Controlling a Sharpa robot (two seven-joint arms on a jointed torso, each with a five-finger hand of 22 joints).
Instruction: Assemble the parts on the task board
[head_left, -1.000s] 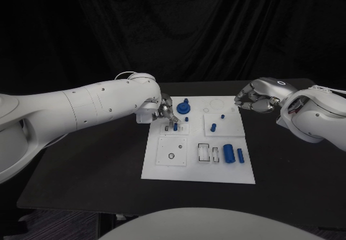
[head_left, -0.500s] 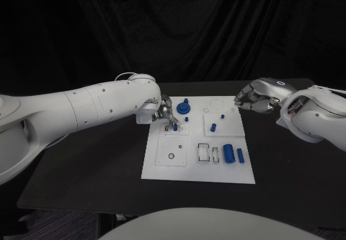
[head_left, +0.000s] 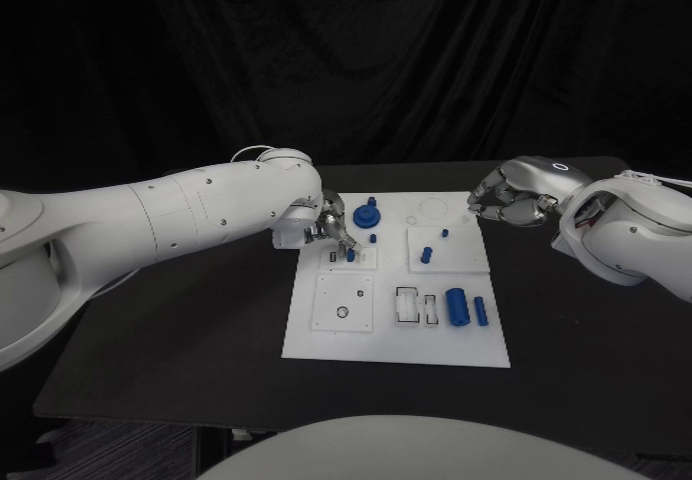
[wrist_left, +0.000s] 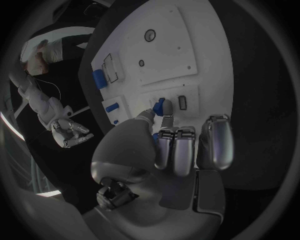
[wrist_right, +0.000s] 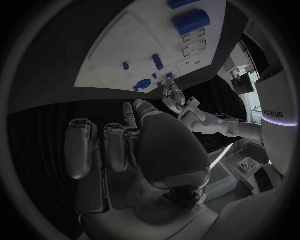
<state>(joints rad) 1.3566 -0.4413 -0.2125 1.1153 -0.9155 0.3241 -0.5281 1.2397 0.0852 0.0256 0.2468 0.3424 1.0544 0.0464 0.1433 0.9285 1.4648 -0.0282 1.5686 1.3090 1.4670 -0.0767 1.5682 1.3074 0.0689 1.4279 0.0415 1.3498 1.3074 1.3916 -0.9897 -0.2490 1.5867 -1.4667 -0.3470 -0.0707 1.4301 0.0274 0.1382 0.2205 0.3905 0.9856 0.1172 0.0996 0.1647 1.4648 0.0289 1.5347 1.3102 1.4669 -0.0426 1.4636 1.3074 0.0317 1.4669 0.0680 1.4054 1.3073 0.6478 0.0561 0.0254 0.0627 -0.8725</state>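
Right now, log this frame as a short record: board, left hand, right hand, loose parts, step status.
board: white task board in the middle of the black table
left hand: left hand pinches a small blue part at the board's left side
right hand: right hand fingers curled, holding nothing, beside the board's far right corner
loose parts: large blue cylinder and slimmer blue piece lying near the board's right edge
step status: part not yet released

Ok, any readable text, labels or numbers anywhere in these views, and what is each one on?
"sharpa": dark lettering on the white robot casing at the rim of the right wrist view, shown inverted there.
Flat white rectangular task board: outlines and holes, with no words or numbers that can be made out.
No other text can be made out.
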